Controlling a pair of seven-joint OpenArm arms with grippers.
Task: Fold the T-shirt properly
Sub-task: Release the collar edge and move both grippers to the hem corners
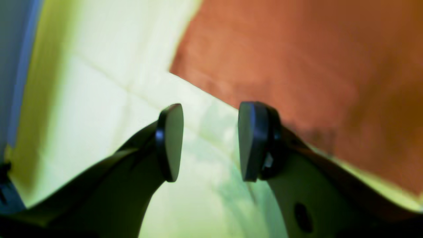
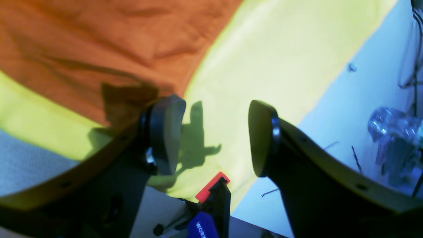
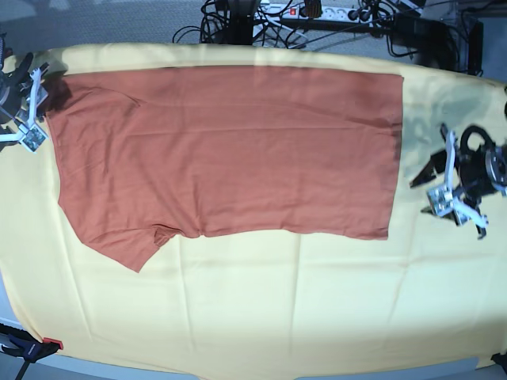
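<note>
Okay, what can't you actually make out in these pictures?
- T-shirt collar and tag: base view, not visible as it lies.
- Left end effector: left wrist view is blurred, so cloth detail is lost.
- Right end effector: base view's left edge cuts it off.
- Clamp label: right wrist view's bottom edge crops it.

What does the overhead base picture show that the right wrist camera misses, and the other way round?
Only the base view shows the whole T-shirt spread flat, and both claws: left claw and right claw, each off the shirt's ends. Only the right wrist view shows that right claw's pads up close, standing apart with nothing between. Both show the rust shirt on the yellow cloth, and a red-tipped clamp at the cloth's edge.
</note>
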